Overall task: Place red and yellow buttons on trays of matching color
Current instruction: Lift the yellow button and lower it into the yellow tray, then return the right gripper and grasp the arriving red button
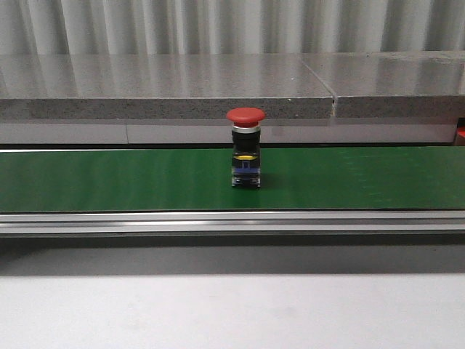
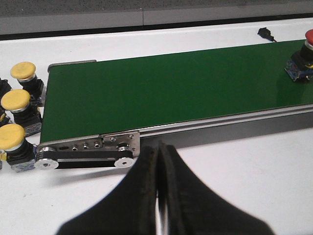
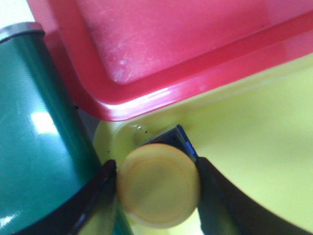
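Yellow mushroom-cap button (image 3: 159, 183) sits clamped in your right end effector (image 3: 157, 188), directly over the yellow plastic tray (image 3: 254, 147); release straight down.

A white counter (image 2: 254, 171) carries a green conveyor belt (image 2: 166, 88) in a metal frame. Just beside the belt's roller end, three yellow buttons (image 2: 18, 100) stand in a row on the counter. A small black object (image 2: 265, 33) lies on the counter beyond the belt's far edge. On the belt, well away from the roller end, stands a red button (image 1: 245, 147), upright.
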